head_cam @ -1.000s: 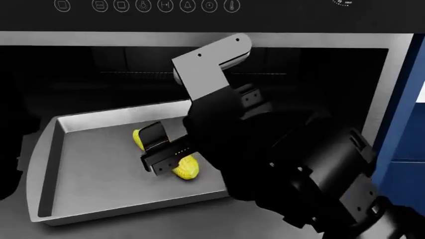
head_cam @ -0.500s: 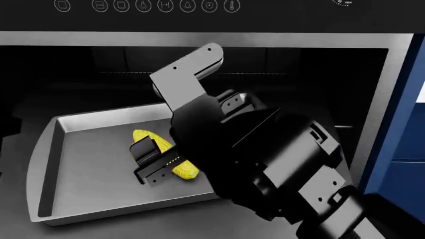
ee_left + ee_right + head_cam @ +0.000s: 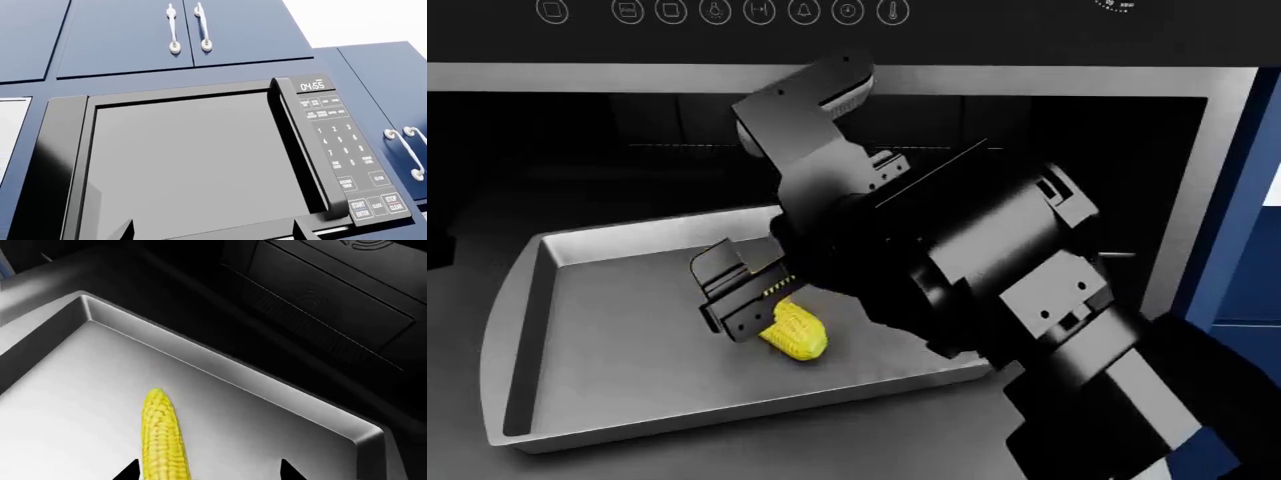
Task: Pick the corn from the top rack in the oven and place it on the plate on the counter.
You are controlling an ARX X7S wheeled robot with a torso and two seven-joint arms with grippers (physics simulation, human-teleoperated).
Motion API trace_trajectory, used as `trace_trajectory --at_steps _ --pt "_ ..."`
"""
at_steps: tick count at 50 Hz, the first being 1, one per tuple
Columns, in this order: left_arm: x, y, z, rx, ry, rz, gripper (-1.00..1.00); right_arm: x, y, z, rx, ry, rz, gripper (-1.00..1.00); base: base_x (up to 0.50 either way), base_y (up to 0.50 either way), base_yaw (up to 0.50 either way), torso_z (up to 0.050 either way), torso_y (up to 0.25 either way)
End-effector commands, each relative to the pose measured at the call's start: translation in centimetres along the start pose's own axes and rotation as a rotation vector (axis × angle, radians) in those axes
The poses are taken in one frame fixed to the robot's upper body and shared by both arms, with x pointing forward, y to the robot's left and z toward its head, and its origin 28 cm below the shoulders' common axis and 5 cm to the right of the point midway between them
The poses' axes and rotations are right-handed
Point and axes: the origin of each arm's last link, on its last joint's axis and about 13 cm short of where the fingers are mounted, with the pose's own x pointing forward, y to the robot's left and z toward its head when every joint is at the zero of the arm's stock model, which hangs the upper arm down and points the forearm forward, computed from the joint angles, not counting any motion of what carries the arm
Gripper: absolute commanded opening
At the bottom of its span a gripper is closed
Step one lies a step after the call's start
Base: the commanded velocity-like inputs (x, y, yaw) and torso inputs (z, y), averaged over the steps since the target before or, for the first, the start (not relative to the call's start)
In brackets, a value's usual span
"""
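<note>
Looking down into the oven [image 3: 1174, 120] from the head view, with the black cavity open behind the steel frame and the control strip [image 3: 721, 12] of little white icons running across the top. Seeing the corn [image 3: 794, 332] lying on a light grey rimmed baking tray [image 3: 601, 350] inside the cavity, only its near end poking out yellow from under the right gripper [image 3: 745, 296]. Reaching in from the lower right with the big black right arm, covering a good chunk of the tray's far right side. Straddling the cob with the right gripper's dark fingers, jaws parted on either side of it, probably not clamped yet, though hard to be sure from the head view. Getting a cleaner look from the right wrist view: corn [image 3: 162, 437] lying flat on the tray [image 3: 280, 405], two dark fingertips [image 3: 130, 471] showing at the edge with a wide gap between them and the cob just beside one of them. Staring at a microwave [image 3: 193, 165] and navy upper cabinets [image 3: 133, 35] from the left wrist view, with the left gripper's two dark fingertips showing at the bottom edge.
</note>
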Motion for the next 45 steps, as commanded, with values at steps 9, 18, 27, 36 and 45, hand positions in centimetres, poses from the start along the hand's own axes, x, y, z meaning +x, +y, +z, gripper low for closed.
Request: trace_trajectory --at_steps 9,18,27,36,45 --pt "-0.1 0.0 -0.2 -0.001 0.001 0.005 1.0 0.3 -0.8 -0.4 0.014 0.071 0.024 1.0 0.0 0.0 0.0 0.0 0.0" --pt "-0.1 0.0 -0.3 -0.003 0.001 0.008 1.0 0.5 0.0 -0.9 -0.045 0.13 0.048 1.0 0.0 0.0 0.0 0.0 0.0" --pt "-0.1 0.2 -0.3 -0.001 0.001 0.013 1.0 0.6 0.0 -0.8 -0.05 0.134 0.05 1.0 0.0 0.0 0.0 0.0 0.0" --pt "-0.1 0.3 -0.1 0.002 -0.002 0.012 1.0 1.0 0.1 -1.0 -0.044 0.137 0.043 1.0 0.0 0.0 0.0 0.0 0.0" --pt "0.0 0.3 -0.1 0.001 -0.006 0.012 1.0 1.5 0.4 -1.9 -0.028 0.15 0.044 1.0 0.0 0.0 0.0 0.0 0.0"
